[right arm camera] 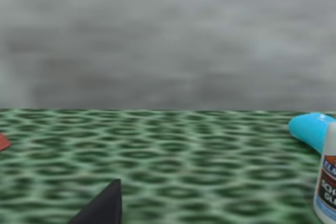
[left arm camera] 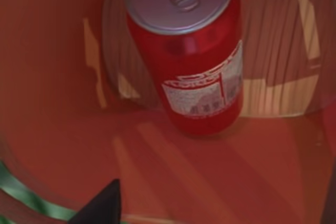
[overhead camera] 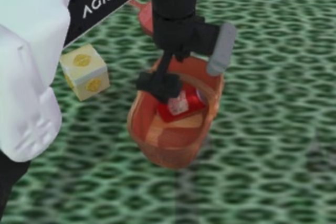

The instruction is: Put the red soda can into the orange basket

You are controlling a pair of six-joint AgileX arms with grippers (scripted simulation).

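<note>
1. Our left arm reaches in from the left of the top view, and its hand [overhead camera: 164, 86] hangs over the orange basket [overhead camera: 137, 124], just above the basket's inside.
2. The red soda can [overhead camera: 181, 103] lies on its side on the pale slatted floor of the basket. In the top view the left hand's dark fingers sit right at the can's upper left end and partly cover it.
3. In the left wrist view the can [left arm camera: 197, 72] fills the middle of the frame, with its silver top and pull tab toward the camera and its white label patch on the side. The basket wall [left arm camera: 47, 103] curves around it, and light falls in stripes on the floor.
4. Two dark fingertips show in that view, one only as a sliver, and they are clear of the can. We cannot tell whether the left hand is spread or pressed together.
5. A cream cube with yellow round marks [overhead camera: 85, 72] stands on the green patterned worktop [overhead camera: 273, 129], to the left of the basket and apart from it.
6. A pink-red scoop [overhead camera: 144, 14] lies behind the basket, mostly hidden by the arm.
7. Our right arm is parked outside the top view. Its wrist view shows one dark fingertip [right arm camera: 102, 205], the worktop, a white glue bottle [right arm camera: 326, 174] and a light blue object [right arm camera: 310, 129] beside it. We cannot tell the state of the right hand.
</note>
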